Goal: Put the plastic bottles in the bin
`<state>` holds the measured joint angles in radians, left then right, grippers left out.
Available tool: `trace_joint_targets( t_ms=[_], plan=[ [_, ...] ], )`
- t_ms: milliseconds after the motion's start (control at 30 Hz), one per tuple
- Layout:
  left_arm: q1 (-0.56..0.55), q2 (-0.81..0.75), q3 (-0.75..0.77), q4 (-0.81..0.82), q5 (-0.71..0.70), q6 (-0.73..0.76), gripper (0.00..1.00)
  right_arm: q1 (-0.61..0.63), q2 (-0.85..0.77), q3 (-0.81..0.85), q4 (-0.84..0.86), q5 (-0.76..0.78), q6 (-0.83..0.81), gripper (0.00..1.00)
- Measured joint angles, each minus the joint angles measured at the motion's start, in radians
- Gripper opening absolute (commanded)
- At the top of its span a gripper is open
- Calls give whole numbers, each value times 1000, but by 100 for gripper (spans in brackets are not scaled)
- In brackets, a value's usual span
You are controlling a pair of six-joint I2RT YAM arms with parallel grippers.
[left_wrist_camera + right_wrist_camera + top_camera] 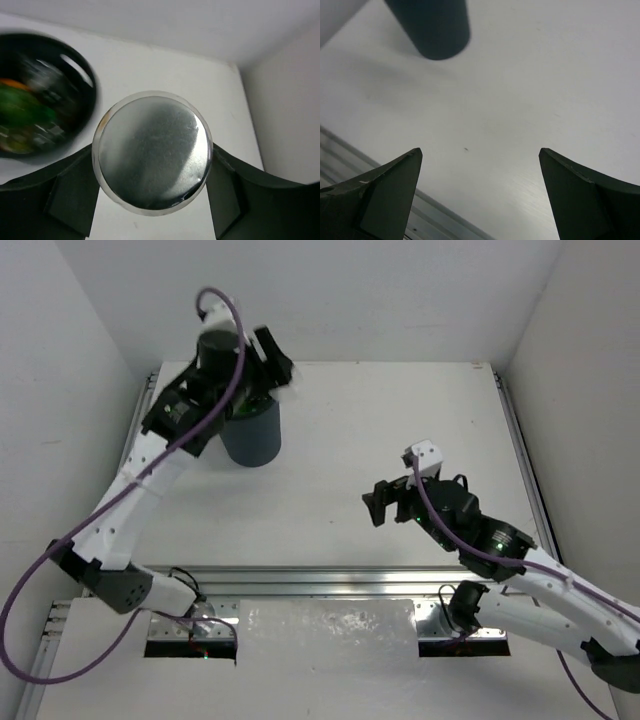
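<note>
One clear bottle point(152, 152) is clamped in the left gripper point(152, 197), just beside the bin point(92, 100) mouth rather than over it. Letting go here could drop it outside the bin or bounce it off the rim. Well apart from the bin, the right gripper point(480, 192) hangs wide and empty.

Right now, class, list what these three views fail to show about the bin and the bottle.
Left wrist view: bin contents motion-blurred, only green and orange smears, no count.
Top view: bin mouth hidden beneath the left pincer.
Left wrist view: clear bottle shows only its round base; the rest lies behind.
Right wrist view: bin cut off by the top edge.
</note>
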<state>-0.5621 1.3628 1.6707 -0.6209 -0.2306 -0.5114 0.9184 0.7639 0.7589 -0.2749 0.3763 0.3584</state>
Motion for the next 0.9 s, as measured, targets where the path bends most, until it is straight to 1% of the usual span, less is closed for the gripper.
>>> trace_joint_targets(
  t_ms=[67, 167, 233, 267, 300, 367, 467, 567, 667, 733, 767, 833, 867, 900],
  plan=[
    [79, 69, 138, -54, -95, 25, 0, 0, -48, 0, -106, 71, 33, 99],
    [190, 200, 306, -129, -166, 56, 0, 0, -135, -1, -230, 140, 72, 99],
    [248, 316, 422, -200, -194, 74, 0, 0, -189, -1, -285, 167, 95, 99],
    [270, 392, 505, -249, -196, 83, 0, 0, -213, -1, -304, 176, 103, 99],
    [285, 469, 591, -285, -196, 90, 5, 0, -237, 0, -327, 187, 113, 99],
    [305, 609, 716, -336, -177, 107, 6, 0, -257, 0, -364, 201, 125, 99],
    [315, 674, 718, -379, -125, 119, 6, 0, -254, 0, -393, 204, 132, 99],
    [320, 683, 655, -410, -68, 126, 6, 0, -237, 0, -406, 204, 135, 99],
    [320, 686, 644, -441, -34, 135, 6, 0, -213, 0, -408, 203, 135, 99],
    [320, 689, 644, -462, -18, 138, 9, 0, -201, 0, -407, 199, 135, 99],
    [320, 692, 642, -469, -13, 140, 17, 0, -198, 0, -407, 196, 135, 99],
    [320, 693, 624, -472, -6, 143, 29, 0, -195, -1, -406, 190, 135, 99],
    [320, 693, 615, -477, -4, 145, 44, 0, -193, -2, -406, 187, 135, 99],
    [320, 693, 608, -479, -2, 146, 49, 0, -193, -2, -404, 182, 134, 99]
  ],
)
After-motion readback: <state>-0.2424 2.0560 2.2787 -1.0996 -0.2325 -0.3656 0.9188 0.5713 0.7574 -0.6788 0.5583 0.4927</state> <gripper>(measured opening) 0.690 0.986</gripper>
